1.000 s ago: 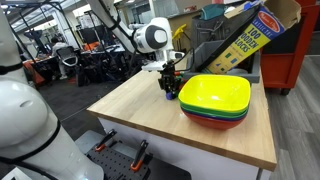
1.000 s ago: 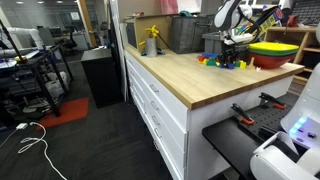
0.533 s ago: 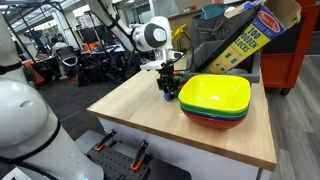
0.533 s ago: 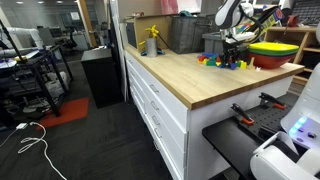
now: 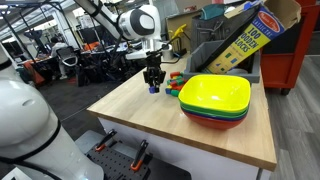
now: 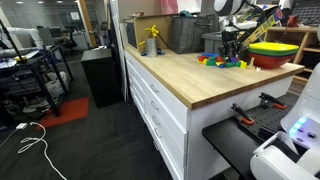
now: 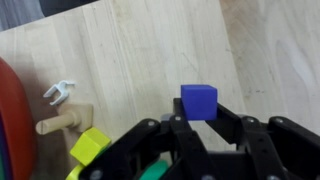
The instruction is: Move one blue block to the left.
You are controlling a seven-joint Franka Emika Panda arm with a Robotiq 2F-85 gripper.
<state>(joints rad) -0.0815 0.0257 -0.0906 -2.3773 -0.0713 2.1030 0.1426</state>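
My gripper (image 7: 190, 118) is shut on the blue block (image 7: 198, 101), a small blue cube held between the two black fingers over the wooden table (image 7: 140, 50). In an exterior view the gripper (image 5: 153, 84) hangs close above the tabletop with the blue block (image 5: 153, 89) at its tips, to the left of the other blocks. It also shows in an exterior view (image 6: 231, 52) near the pile of blocks (image 6: 213, 60).
A stack of bowls with the yellow bowl (image 5: 215, 94) on top stands to the right. Loose red and green blocks (image 5: 173, 85) lie beside it. A yellow block (image 7: 90, 146), a wooden peg (image 7: 62, 124) and a white clip (image 7: 58, 92) lie nearby.
The gripper has moved left, away from the bowls and the pile of blocks, carrying the blue block with it.
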